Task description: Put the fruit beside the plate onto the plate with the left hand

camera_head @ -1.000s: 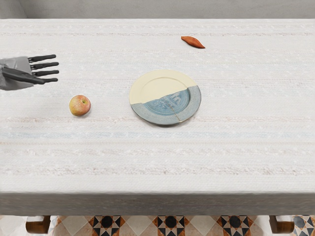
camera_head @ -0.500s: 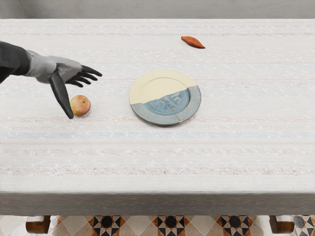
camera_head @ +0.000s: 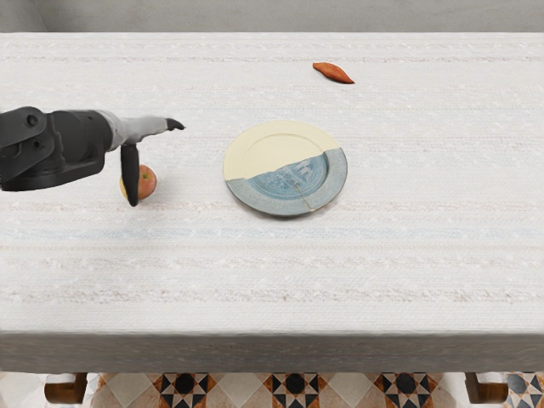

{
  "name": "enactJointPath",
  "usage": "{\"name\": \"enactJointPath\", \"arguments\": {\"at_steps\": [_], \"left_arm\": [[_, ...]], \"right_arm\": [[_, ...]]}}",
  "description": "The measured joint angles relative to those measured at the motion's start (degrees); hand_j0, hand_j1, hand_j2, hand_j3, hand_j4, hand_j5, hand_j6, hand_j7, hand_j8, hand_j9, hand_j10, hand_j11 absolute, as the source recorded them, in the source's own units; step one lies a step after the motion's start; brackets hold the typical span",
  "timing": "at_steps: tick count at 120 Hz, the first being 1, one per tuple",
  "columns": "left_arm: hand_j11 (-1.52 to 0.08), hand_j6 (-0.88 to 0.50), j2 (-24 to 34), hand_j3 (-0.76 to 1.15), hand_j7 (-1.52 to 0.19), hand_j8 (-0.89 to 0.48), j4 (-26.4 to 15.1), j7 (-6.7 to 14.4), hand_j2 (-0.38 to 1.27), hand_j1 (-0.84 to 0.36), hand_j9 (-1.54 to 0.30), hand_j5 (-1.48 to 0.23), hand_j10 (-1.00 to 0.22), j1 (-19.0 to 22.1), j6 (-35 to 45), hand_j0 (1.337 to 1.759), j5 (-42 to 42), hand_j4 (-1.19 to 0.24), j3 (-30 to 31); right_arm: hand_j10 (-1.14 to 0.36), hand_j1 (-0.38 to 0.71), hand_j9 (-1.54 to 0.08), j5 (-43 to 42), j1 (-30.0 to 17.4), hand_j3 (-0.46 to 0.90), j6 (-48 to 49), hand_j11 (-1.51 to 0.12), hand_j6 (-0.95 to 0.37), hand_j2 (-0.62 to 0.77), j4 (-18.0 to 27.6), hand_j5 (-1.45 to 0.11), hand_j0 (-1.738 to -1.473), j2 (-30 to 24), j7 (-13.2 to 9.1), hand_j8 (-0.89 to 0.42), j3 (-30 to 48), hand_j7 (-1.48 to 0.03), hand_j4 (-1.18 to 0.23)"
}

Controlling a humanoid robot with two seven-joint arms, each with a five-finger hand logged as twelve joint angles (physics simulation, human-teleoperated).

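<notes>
Head view of the worktop (camera_head: 391,255), covered with a pale striped cloth. The left arm enters from the left edge. The left robot hand (camera_head: 134,134) hangs over the fruit, an apple (camera_head: 148,182). Its fingers (camera_head: 161,125) are stretched out together toward the right, and the thumb (camera_head: 130,177) points down, spread well away from them. The thumb crosses the apple's left side in this view; whether it touches cannot be told, and the hand is not closed around the apple. The apple lies on the cloth in the left half of the worktop, to the left of the plate (camera_head: 285,167) and apart from it. The plate, half cream and half blue-grey, sits near the middle. A small orange-red item (camera_head: 333,73) lies near the far edge, beyond the plate and slightly to the right.
</notes>
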Motion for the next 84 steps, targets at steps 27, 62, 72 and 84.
{"name": "enactJointPath", "arguments": {"at_steps": [27, 62, 72, 84], "left_arm": [[-0.08, -0.07, -1.6, 0.0, -0.08, -0.07, -0.1, 0.0, 0.01, 0.28, -0.08, -0.08, -0.07, 0.4, 3.9, 1.658, 5.9, -0.07, 2.7], [-0.11, -0.09, -2.6, 0.0, -0.11, -0.09, 0.2, 0.0, 0.02, 0.25, -0.11, -0.11, -0.09, 1.0, 12.6, 1.658, 8.3, -0.09, 8.9], [-0.13, -0.11, -2.5, 0.0, -0.14, -0.11, 0.3, 0.0, 0.02, 0.23, -0.14, -0.14, -0.11, 1.7, 13.2, 1.658, 8.4, -0.11, 9.9], [-0.18, -0.14, -2.6, 0.0, -0.18, -0.14, 0.4, 0.0, 0.03, 0.19, -0.18, -0.18, -0.14, 2.4, 14.3, 1.658, 8.4, -0.14, 10.7]], "right_arm": [[-0.02, -0.32, -0.03, 0.0, 0.0, 0.0, 0.0, -0.03, -0.02, 0.0, 0.0, -0.03, -1.658, 0.0, 0.0, -0.02, 0.0, -0.03, -0.02], [-0.02, -0.32, -0.03, 0.0, 0.0, 0.0, 0.0, -0.03, -0.02, 0.0, 0.0, -0.03, -1.658, 0.0, 0.0, -0.02, 0.0, -0.03, -0.02], [-0.02, -0.32, -0.03, 0.0, 0.0, 0.0, 0.0, -0.03, -0.02, 0.0, 0.0, -0.03, -1.658, 0.0, 0.0, -0.02, 0.0, -0.03, -0.02], [-0.02, -0.32, -0.03, 0.0, 0.0, 0.0, 0.0, -0.03, -0.02, 0.0, 0.0, -0.03, -1.658, 0.0, 0.0, -0.02, 0.0, -0.03, -0.02]]}}
